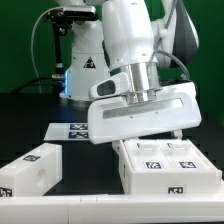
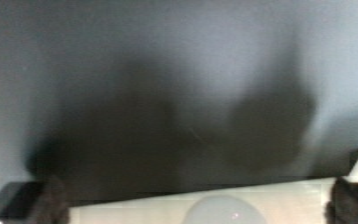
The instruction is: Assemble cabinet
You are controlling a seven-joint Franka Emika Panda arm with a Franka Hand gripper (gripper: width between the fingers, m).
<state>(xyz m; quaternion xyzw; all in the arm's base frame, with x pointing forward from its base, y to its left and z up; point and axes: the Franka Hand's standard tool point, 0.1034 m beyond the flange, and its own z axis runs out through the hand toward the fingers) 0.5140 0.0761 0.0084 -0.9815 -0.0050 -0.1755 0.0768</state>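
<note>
My gripper (image 1: 138,98) is open and empty, tilted low above the table. Below it, at the exterior view's right, a white cabinet box (image 1: 165,168) with black-and-white tags lies on the table. A second white tagged part (image 1: 32,172) lies at the exterior view's left. In the wrist view the white cabinet box spans between my two dark fingers (image 2: 44,200), with a rounded pale bump (image 2: 226,211) on it. My gripper (image 2: 202,205) closes on its sides. The rest of that view is dark and blurred.
The marker board (image 1: 72,130) lies flat on the black table behind the gripper. The white robot pedestal (image 1: 85,62) with a triangle sticker stands at the back, with cables beside it.
</note>
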